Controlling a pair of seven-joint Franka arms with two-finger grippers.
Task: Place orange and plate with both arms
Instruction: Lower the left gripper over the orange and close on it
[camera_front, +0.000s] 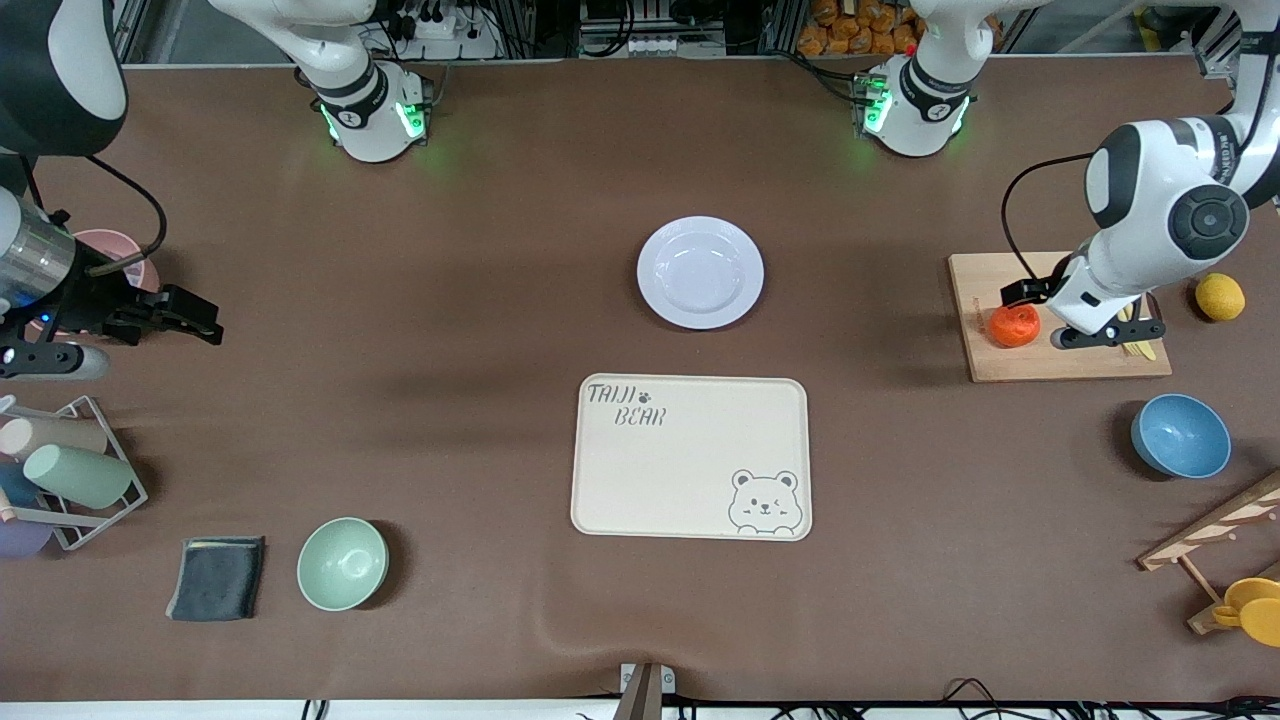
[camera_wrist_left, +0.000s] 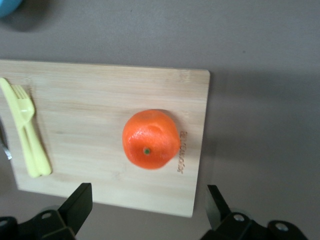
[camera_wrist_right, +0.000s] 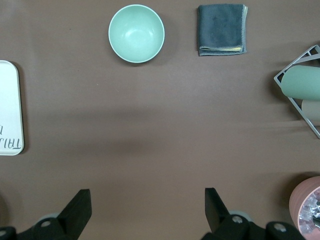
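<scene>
The orange (camera_wrist_left: 150, 139) sits on a wooden cutting board (camera_wrist_left: 100, 130) toward the left arm's end of the surface, and the left gripper (camera_front: 1105, 335) hangs over that board with its jaws spread wide and nothing between them. In the left wrist view the fruit lies between the lines of the two black fingers (camera_wrist_left: 75, 207), clear of both, with a gap of bare board and brown surface between fruit and fingertips. A pale yellow-green fork (camera_wrist_left: 25, 127) lies on the same board, well apart from the orange. The plate (camera_front: 700, 272) rests alone mid-surface, farther from the front camera than the cream tray (camera_front: 690, 457) printed with a bear – neither gripper is near it

The right gripper (camera_front: 180, 318) waits over bare brown surface at the right arm's end, jaws open and holding nothing; its wrist view looks down on a pale green bowl (camera_wrist_right: 136, 33), a folded dark grey cloth (camera_wrist_right: 222, 29) beside it, and the corner of a wire rack (camera_wrist_right: 295, 95) holding cups

The surface (camera_front: 450, 300) is covered in a brown mat. A yellow lemon-like fruit (camera_front: 1219, 296) lies just beside the board at the left arm's end, and a blue bowl (camera_front: 1180, 435) stands nearer the front camera than the board. Both arm bases (camera_front: 915, 100) glow green along the edge farthest from that camera, with cables and shelving there – details hard to make out
</scene>
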